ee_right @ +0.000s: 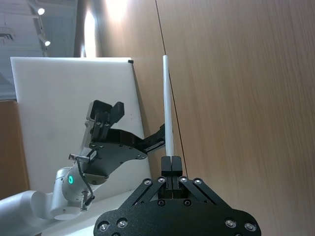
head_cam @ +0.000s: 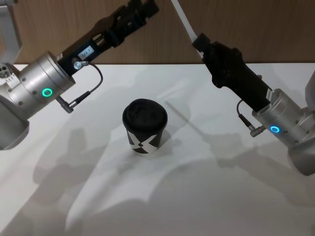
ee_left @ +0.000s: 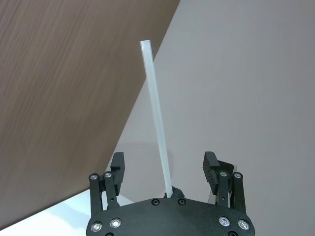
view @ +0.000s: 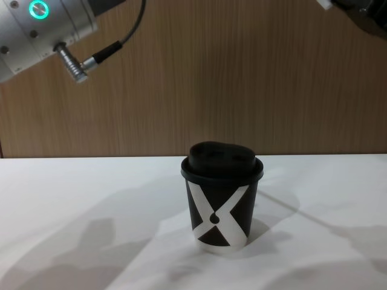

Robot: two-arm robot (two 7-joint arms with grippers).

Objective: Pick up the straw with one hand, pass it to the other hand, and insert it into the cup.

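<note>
The black X-patterned cup [head_cam: 144,129] stood upright with its domed lid on, midway across the white table [head_cam: 221,196]. Above and beyond it, to the right, the right gripper [head_cam: 198,40] was clenched on one end of the white straw [head_cam: 183,18] — the tube slanted up and away. Farther left, the left gripper [head_cam: 143,7] hung raised before the wood wall [head_cam: 221,29], fingers spread. In its wrist view the straw showed between them, touching neither.
</note>
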